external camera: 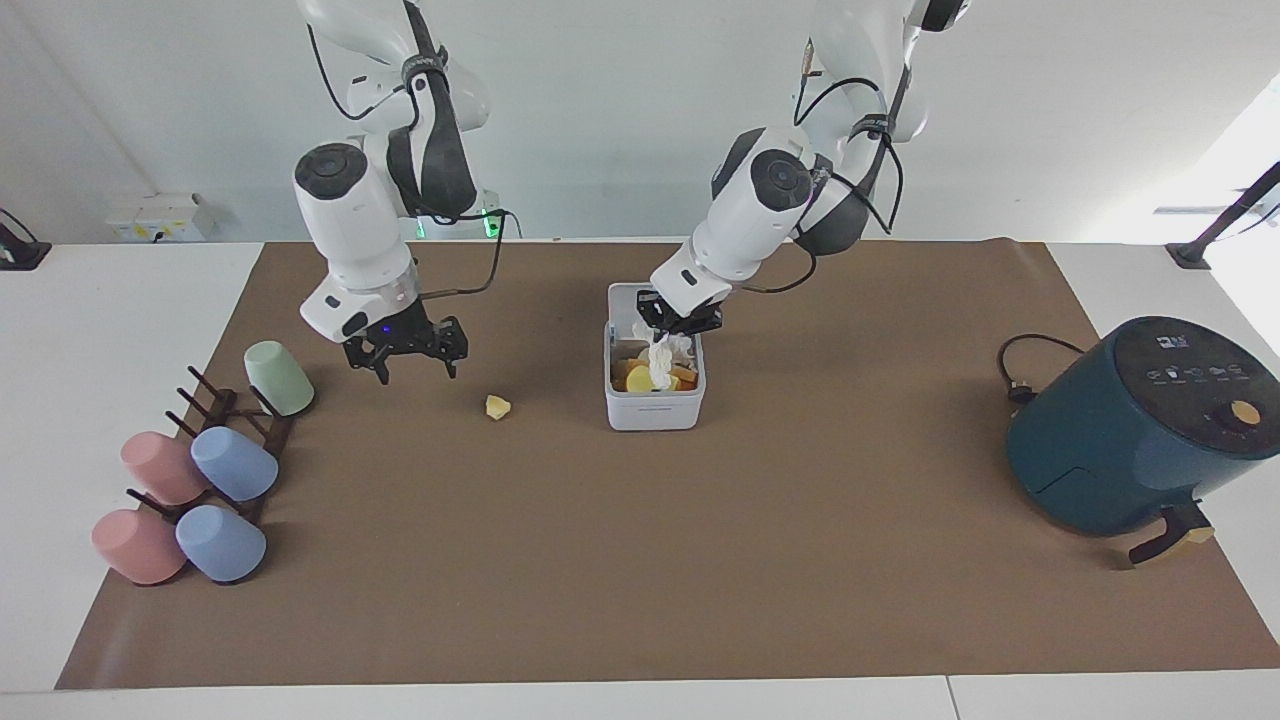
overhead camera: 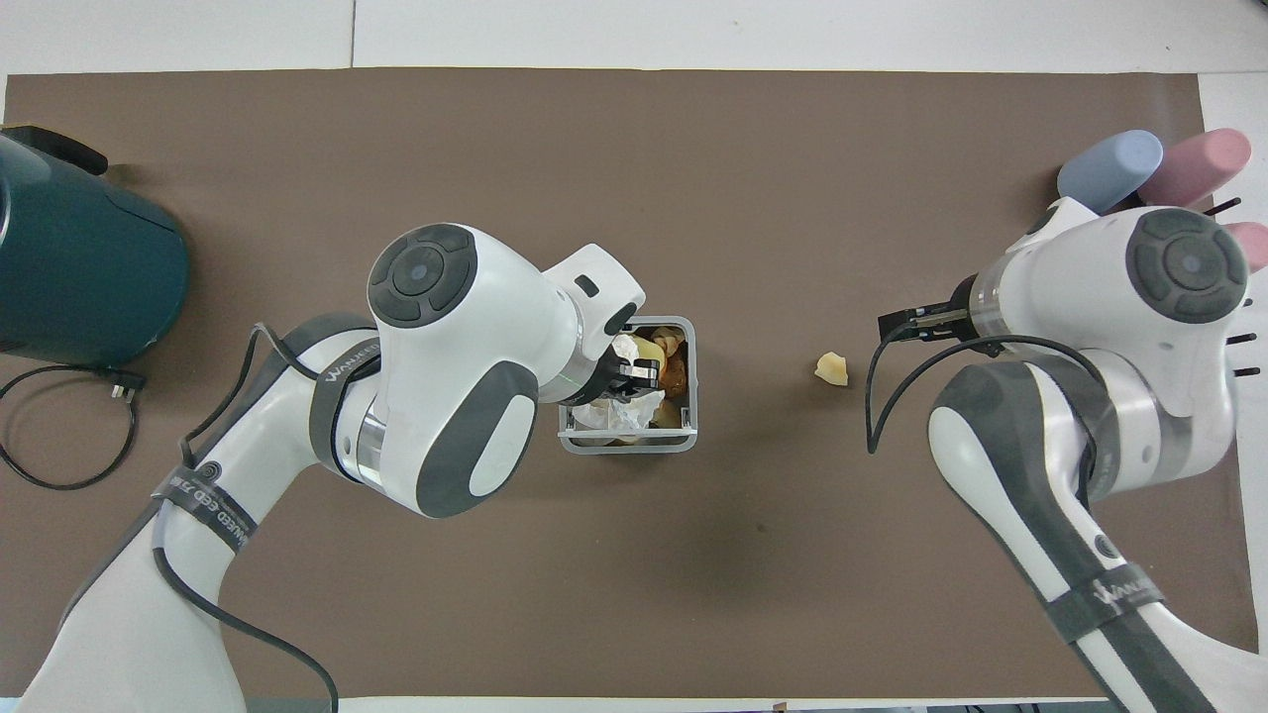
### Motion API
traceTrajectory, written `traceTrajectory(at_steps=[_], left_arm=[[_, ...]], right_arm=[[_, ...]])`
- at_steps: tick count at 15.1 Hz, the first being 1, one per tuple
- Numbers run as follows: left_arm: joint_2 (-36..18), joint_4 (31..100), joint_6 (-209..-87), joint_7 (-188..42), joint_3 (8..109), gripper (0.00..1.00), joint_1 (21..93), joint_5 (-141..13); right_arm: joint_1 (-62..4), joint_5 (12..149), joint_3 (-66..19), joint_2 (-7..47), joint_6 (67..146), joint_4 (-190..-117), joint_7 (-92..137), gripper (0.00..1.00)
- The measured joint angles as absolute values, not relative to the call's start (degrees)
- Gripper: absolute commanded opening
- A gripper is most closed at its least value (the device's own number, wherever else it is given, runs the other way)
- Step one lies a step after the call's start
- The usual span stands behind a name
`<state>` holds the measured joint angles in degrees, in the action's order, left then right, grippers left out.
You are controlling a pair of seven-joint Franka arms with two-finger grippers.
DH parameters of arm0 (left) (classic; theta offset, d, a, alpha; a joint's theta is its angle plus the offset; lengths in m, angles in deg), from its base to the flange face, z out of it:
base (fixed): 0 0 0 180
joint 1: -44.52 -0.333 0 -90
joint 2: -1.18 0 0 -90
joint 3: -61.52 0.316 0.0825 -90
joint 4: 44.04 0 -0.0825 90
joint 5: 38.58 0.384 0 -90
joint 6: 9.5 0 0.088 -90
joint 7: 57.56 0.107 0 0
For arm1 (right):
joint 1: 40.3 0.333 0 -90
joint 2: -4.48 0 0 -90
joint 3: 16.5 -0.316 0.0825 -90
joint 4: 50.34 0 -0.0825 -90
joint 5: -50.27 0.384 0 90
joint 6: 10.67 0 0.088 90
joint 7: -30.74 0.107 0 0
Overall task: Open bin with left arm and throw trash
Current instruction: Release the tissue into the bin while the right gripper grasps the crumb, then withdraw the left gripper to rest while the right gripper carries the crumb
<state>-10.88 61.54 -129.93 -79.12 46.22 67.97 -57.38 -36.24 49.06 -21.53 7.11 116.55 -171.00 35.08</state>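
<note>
The white bin (external camera: 655,412) stands mid-mat with its lid (external camera: 625,305) flipped upright, and yellow and orange scraps lie inside. My left gripper (external camera: 680,324) hangs over the bin's mouth, shut on a wrinkly white tissue (external camera: 660,366), one piece of the trash. The tissue dangles down into the bin. In the overhead view the left arm covers much of the bin (overhead camera: 626,446) and the tissue (overhead camera: 625,349). A pale yellow lump (external camera: 497,406) of trash (overhead camera: 831,368) lies on the mat toward the right arm's end. My right gripper (external camera: 417,370) hovers open beside the lump, holding nothing.
A dark teal air fryer (external camera: 1130,430) sits at the left arm's end of the table, its black cord (external camera: 1015,370) on the mat. Several pastel cups (external camera: 235,465) rest on a dark rack at the right arm's end.
</note>
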Motion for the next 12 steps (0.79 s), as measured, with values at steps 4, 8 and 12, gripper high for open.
traceTrajectory(at_steps=[4, 8, 12], left_arm=[[-10.9, 66.3, -136.5, -79.1, 46.2, 0.0, 68.5, -57.4], [-10.8, 67.5, -137.8, -79.1, 46.3, 1.0, 68.5, -57.4], [-9.9, 67.4, -137.1, -79.5, 46.5, 1.0, 68.5, -57.4]], right_arm=[[-33.6, 49.1, -21.6, 8.9, 125.3, -177.4, 38.5, 1.0], [-32.8, 49.1, -21.6, 10.8, 130.3, -180.1, 41.3, 0.99], [-30.7, 49.1, -21.6, 14.0, 133.6, -180.2, 43.9, 0.55]])
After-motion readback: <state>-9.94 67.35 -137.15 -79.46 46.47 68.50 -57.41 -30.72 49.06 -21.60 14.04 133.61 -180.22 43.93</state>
